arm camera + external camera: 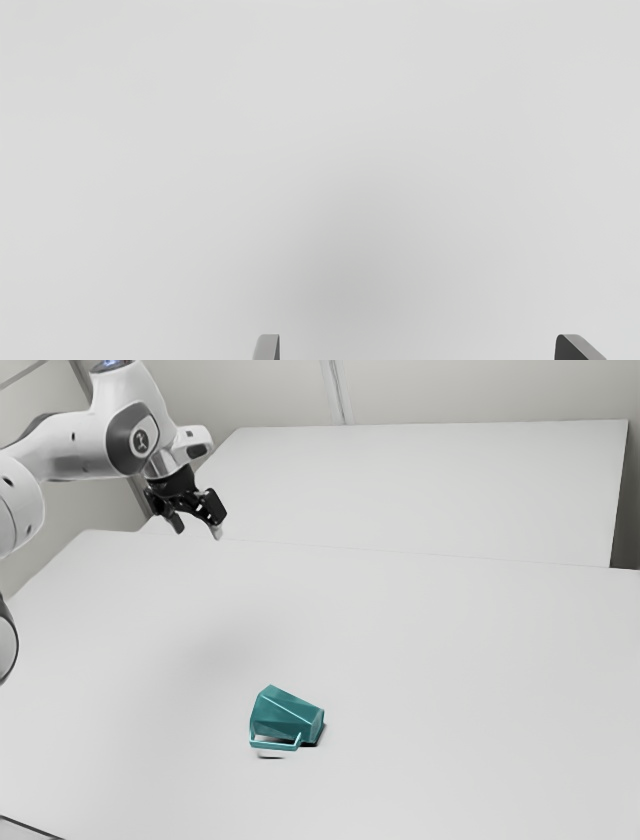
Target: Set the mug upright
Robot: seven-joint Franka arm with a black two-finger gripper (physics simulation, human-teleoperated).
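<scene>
In the exterior view the black gripper [197, 532] hangs high above the table, toward the exterior view's upper left, well apart from the mug. A teal faceted mug [288, 714] lies on its side on the tabletop, its handle on the side nearer the exterior camera. In the wrist view the gripper [417, 347] is open, its two fingertips wide apart with nothing between them.
The pale table [450, 690] spreads under the arm and the mug. Behind it, a second white surface [430, 490] adjoins at the exterior view's top. A soft shadow falls on the tabletop below the hand.
</scene>
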